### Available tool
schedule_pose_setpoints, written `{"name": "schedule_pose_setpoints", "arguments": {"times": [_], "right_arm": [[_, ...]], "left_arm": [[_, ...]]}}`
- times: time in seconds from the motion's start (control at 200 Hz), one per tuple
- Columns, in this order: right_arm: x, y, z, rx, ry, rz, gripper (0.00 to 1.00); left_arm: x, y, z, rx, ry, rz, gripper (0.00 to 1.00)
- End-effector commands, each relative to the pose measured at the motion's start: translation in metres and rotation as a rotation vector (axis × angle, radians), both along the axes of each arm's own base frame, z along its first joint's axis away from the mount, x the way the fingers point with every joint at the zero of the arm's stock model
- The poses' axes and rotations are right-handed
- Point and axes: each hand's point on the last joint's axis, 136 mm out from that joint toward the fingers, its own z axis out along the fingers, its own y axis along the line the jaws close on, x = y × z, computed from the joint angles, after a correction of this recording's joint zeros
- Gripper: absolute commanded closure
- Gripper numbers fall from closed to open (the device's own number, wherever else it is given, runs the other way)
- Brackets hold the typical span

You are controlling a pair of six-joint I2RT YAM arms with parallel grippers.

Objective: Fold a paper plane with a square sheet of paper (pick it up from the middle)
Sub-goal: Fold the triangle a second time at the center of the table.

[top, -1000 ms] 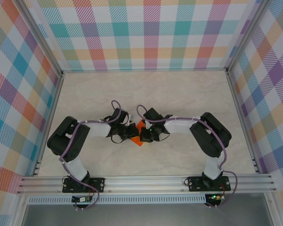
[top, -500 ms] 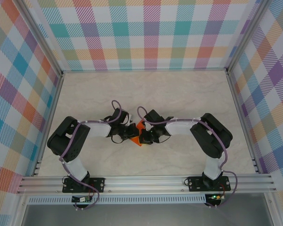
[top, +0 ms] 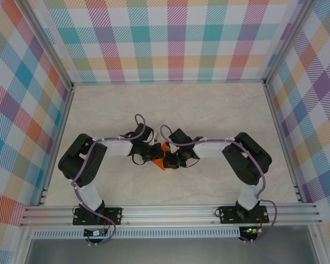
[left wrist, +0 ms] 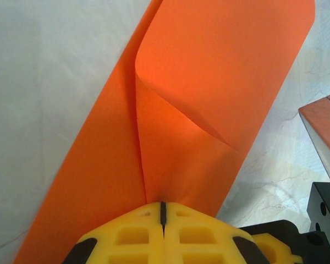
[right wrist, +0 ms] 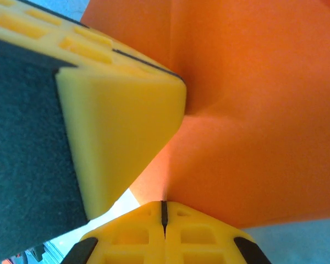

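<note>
Your bench (top: 170, 104) is a pale marbled surface, boxed in on three sides by plaid walls (top: 170, 38). Both arms bend inward from the near rail, the left arm (top: 82, 165) and the right arm (top: 245, 157), and their wrists meet near the bench's middle, a little toward your side.

The orange paper (top: 161, 164) sits between the two wrists there, mostly covered from above. In your left wrist view the paper (left wrist: 209, 71) stretches away as a long folded strip, with one flap curled over along a diagonal crease. You cannot tell whether it rests on the bench or hangs just above it.

Your left gripper (left wrist: 162, 208) is closed, its yellow fingers pressed together on the paper's near edge. Your right gripper (right wrist: 164, 209) is likewise closed on the paper (right wrist: 264, 110), with one of the left gripper's fingers (right wrist: 121, 121) just beside it.
</note>
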Motion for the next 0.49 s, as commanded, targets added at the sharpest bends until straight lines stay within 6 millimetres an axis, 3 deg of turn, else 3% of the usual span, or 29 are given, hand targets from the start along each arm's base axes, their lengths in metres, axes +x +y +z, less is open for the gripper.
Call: {"name": "schedule_pose_setpoints", "arguments": {"times": [0.0, 0.49], "right_arm": [[-0.045, -0.065, -0.054, -0.287, 0.137, 0.006, 0.97], [-0.054, -0.077, -0.059, -0.324, 0.160, 0.017, 0.97]], "left_arm": [[0.021, 0.011, -0.015, 0.071, -0.051, 0.009, 1.00], [0.069, 0.019, -0.009, 0.059, -0.098, 0.049, 1.00]]}}
